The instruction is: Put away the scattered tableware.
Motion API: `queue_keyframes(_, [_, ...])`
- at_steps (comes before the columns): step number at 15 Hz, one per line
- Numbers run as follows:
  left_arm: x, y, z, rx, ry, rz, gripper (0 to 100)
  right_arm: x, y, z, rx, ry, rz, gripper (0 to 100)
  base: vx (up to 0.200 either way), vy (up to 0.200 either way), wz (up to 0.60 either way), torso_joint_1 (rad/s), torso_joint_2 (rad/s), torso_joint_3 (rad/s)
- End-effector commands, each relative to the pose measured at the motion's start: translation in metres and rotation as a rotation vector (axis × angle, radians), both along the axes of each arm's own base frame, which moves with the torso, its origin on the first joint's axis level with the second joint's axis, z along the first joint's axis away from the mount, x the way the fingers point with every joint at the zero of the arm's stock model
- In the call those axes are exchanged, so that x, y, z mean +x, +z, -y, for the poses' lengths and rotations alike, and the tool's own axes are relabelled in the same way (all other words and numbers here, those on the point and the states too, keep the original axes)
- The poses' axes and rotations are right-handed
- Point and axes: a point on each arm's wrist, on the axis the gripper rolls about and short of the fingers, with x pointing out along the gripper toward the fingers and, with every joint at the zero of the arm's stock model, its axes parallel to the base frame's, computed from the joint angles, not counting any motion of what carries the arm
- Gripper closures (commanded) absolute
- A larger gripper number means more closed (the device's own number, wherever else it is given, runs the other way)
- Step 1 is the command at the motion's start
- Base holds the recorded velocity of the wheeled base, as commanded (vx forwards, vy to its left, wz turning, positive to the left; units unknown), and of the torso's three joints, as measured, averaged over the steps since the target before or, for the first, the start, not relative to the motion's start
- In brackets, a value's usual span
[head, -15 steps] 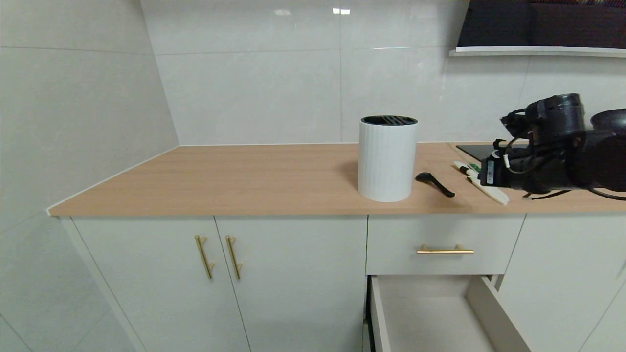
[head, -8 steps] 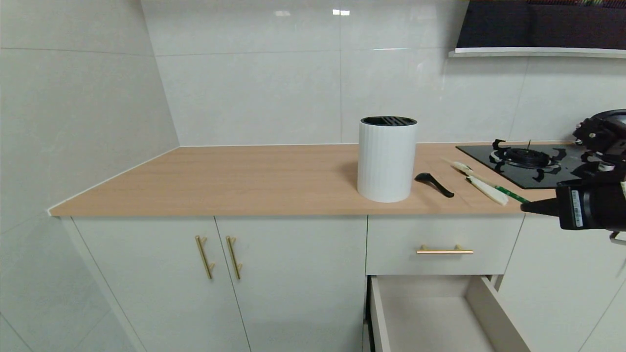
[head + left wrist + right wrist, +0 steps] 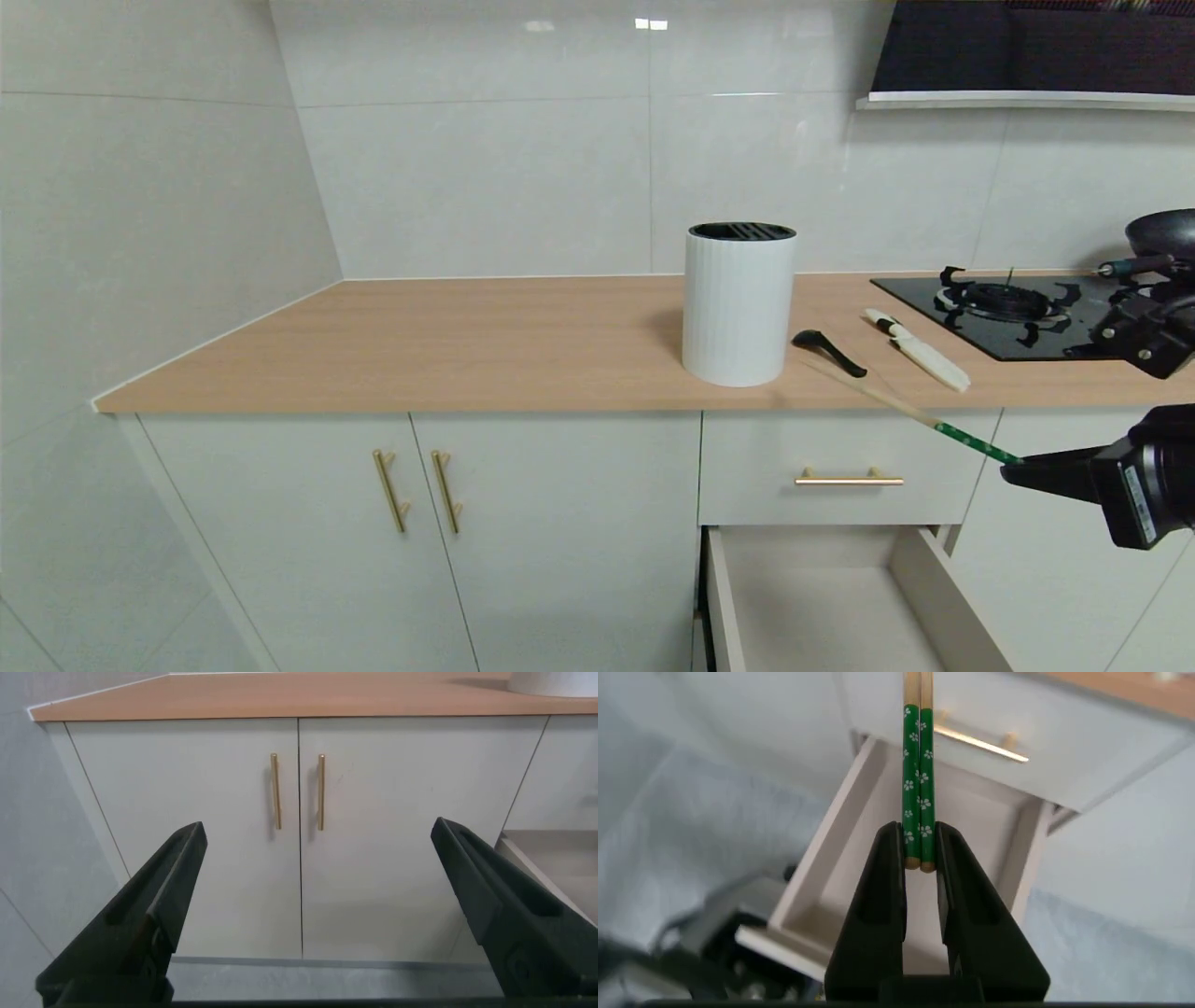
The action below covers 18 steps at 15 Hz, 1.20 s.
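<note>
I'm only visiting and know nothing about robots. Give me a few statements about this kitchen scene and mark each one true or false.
1. The right tool is shut on a pair of green-ended chopsticks. True.
2. The lower drawer is closed. False: it stands pulled open, below the chopsticks.
3. The black spoon stands inside the white holder. False: it lies on the counter beside the holder.
4. The left tool is open and holds nothing. True: it faces the cabinet doors.
</note>
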Motion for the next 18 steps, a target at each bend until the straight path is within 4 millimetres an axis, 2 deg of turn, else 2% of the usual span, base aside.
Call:
queue_keyframes(1, [0.0, 0.0, 0.0, 0.0, 0.0, 0.0, 0, -0.004, -0.008, -0.003, -0.005, 0.039, -0.024, 100, 0.0, 0.0, 0.0, 0.0, 0.0, 0.0])
queue_keyframes(6, [0.0, 0.0, 0.0, 0.0, 0.0, 0.0, 0, -0.011, -0.019, -0.019, -0.017, 0.149, -0.063, 100, 0.0, 0.0, 0.0, -0.123, 0.33, 0.2])
queue_keyframes(15, [0.0, 0.0, 0.0, 0.0, 0.0, 0.0, 0, 0.004, -0.039, -0.025, -0.037, 0.167, -0.115, 100, 0.0, 0.0, 0.0, -0.146, 0.45, 0.296])
queue_keyframes(18, [0.0, 0.0, 0.0, 0.0, 0.0, 0.0, 0, 0.008, -0.044, -0.027, -0.036, 0.167, -0.112, 100, 0.0, 0.0, 0.0, 0.023, 0.05, 0.018])
